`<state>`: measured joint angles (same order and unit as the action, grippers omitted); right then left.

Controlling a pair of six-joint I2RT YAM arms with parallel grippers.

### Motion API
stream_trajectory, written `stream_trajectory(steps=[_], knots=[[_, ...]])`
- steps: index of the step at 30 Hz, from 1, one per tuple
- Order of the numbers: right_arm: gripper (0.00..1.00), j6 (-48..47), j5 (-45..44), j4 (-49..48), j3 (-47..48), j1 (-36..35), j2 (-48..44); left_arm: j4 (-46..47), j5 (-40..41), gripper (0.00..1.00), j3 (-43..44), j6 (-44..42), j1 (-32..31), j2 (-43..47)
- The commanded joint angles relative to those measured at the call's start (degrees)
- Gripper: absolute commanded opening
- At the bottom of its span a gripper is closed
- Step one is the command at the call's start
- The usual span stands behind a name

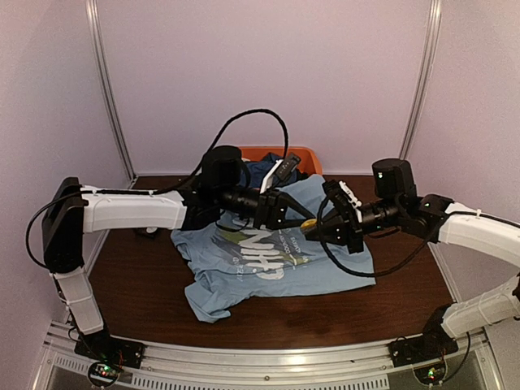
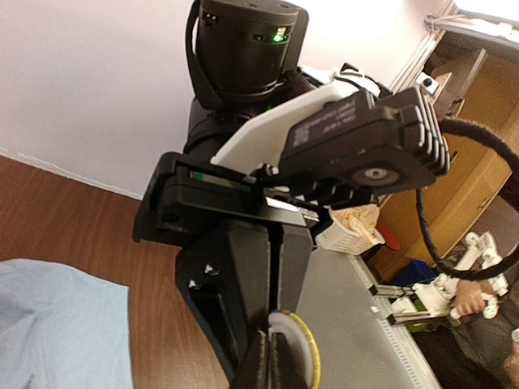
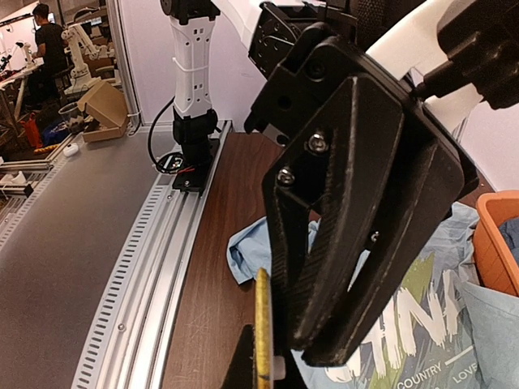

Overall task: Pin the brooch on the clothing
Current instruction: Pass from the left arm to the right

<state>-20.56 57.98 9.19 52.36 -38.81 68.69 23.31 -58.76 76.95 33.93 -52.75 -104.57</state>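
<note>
A dark brown wooden bench [image 1: 268,313] has pale walls [image 1: 268,73] on three sides. At the middle of its far edge sits an orange bin [image 1: 305,152] with a dark blue garment [image 1: 258,170] bunched inside. A ribbed metal rail [image 1: 268,361] runs along the near edge. Off the bench, a cardboard box [image 3: 101,105] stands on a grey tabletop, and farther back is a person in black [image 3: 49,39].

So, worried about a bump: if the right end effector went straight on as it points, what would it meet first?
Probably the left end effector, facing it tip to tip with the brooch between them; depth is unclear.
</note>
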Motion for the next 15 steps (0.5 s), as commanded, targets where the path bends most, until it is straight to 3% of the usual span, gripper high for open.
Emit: stream_trajectory(steps=[1, 3, 6, 10, 12, 15], knots=[[0.00, 0.08, -0.64, -0.25, -0.02, -0.03, -1.10, 3.26, 0.77, 0.21, 0.28, 2.51, 1.52, -1.28], [0.00, -0.05, -1.99, 0.98, 0.38, -0.04, -1.22, 5.47, 1.62, 0.46, -1.17, 4.69, 2.80, -0.77], [0.00, 0.00, -4.56, 2.46, 0.35, -0.03, -1.97, 7.84, 3.90, 0.73, -3.23, 7.50, 5.64, 0.87], [0.00, 0.27, -13.41, 3.27, -0.55, -0.41, -3.66, 0.14, 9.36, 0.92, -2.04, 7.04, 7.13, 2.36], [0.00, -0.56, -20.21, 3.54, -0.84, -0.85, -4.49, -6.56, 14.73, 0.95, -1.14, 5.86, 7.05, 2.96], [0.00, -2.33, -37.78, 2.28, -1.76, -2.67, -5.95, -12.15, 22.38, 0.98, -2.06, 8.73, 7.05, 3.97]])
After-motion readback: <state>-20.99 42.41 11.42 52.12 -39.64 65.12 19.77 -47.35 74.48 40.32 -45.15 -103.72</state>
